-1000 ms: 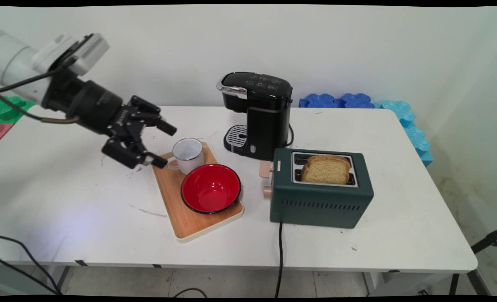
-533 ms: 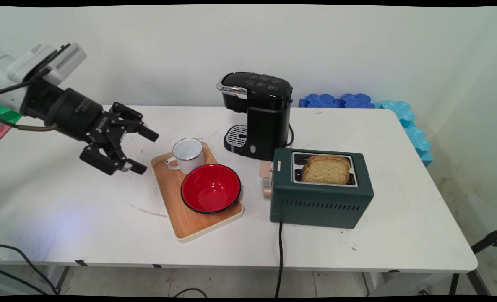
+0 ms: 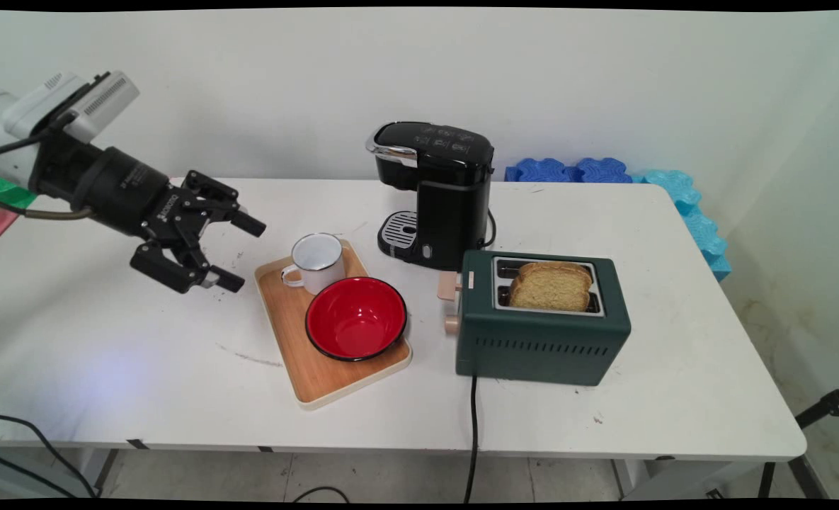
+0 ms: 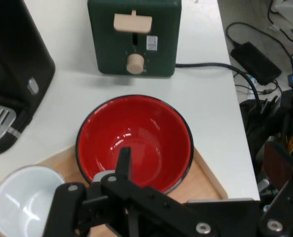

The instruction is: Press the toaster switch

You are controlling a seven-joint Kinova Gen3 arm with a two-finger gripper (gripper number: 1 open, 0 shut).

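Overhead, the main view shows the black jaws [image 3: 238, 252] spread wide and holding nothing, hanging over bare counter [image 3: 143, 340] just left of the wooden tray [image 3: 288, 333]. The nearest thing to them is the white mug [image 3: 318, 262], which stands at the tray's far end with its handle turned toward the jaws, a gap between the two. The red bowl [image 3: 356, 317] sits on the same tray just in front of the mug. Behind the tray stands the black coffee maker [image 3: 437, 195], and to its right the green toaster [image 3: 541, 317] with slices of bread [image 3: 552, 286] standing in its slots; only this view shows the bread, while the toaster's cord [image 3: 473, 439] runs off the counter's near edge. Blue foam pieces [image 3: 575, 170] lie along the wall at the far right.

The hand view shows what the other does not: the toaster's end face, with its pale lever [image 4: 132, 22], round knob [image 4: 135, 63] and a small label too fine to read. It also looks into the bowl and the mug's white interior.

Small white lettering runs along the wrist in the main view but cannot be read.
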